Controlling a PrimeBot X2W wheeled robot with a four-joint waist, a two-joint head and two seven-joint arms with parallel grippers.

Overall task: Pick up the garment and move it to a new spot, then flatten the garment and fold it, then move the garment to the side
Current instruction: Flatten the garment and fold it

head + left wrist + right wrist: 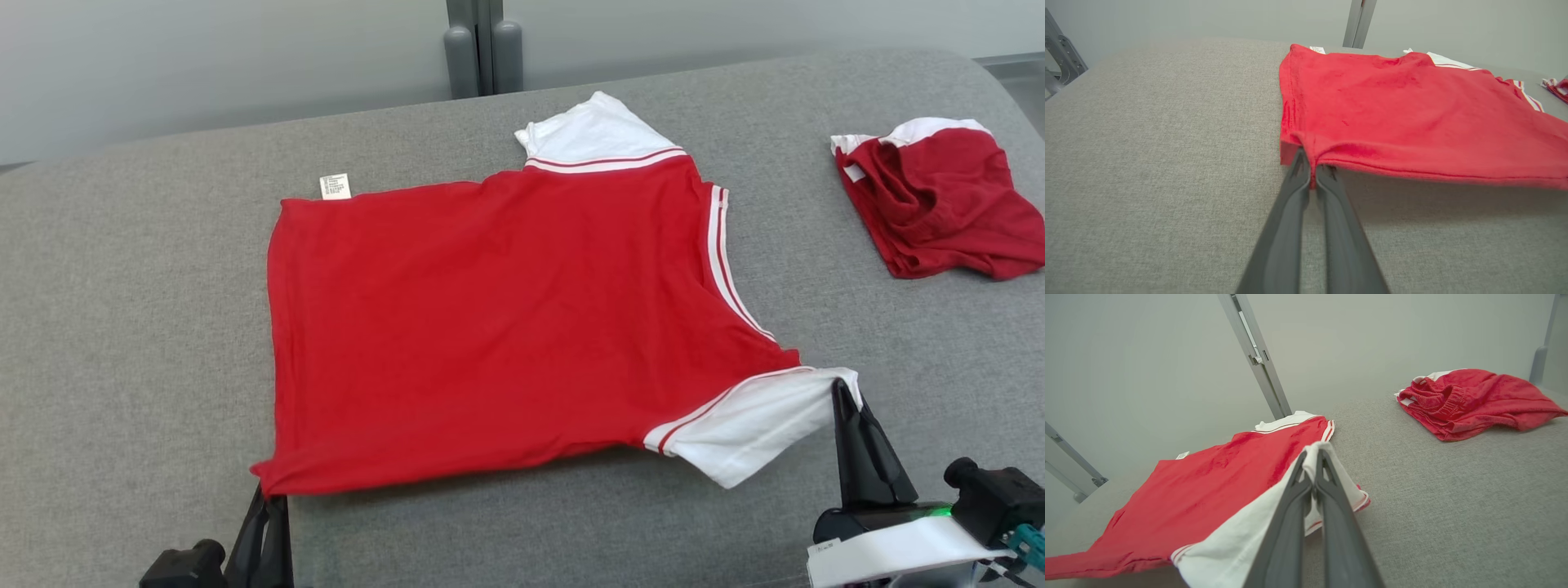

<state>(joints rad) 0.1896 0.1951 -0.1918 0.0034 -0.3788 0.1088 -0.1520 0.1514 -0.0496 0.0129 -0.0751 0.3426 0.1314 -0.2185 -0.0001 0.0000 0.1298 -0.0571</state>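
Head view: a red shirt (490, 327) with white sleeves lies spread on the gray tabletop (122, 327), with a crumpled red garment (939, 204) well apart at its right. Left wrist view: the left claw (1312, 173) is clamped on the shirt's near hem corner. Right wrist view: the right claw (1314, 457) is clamped on the near white sleeve

Left gripper (1312, 173): fingers pressed together, pinching the near hem corner of the garment (490, 327).
Right gripper (1312, 459): fingers pressed together, pinching the end of the garment's near sleeve (759, 425).
Right wrist (890, 547): white housing, nearer the robot than the garment, green light lit.
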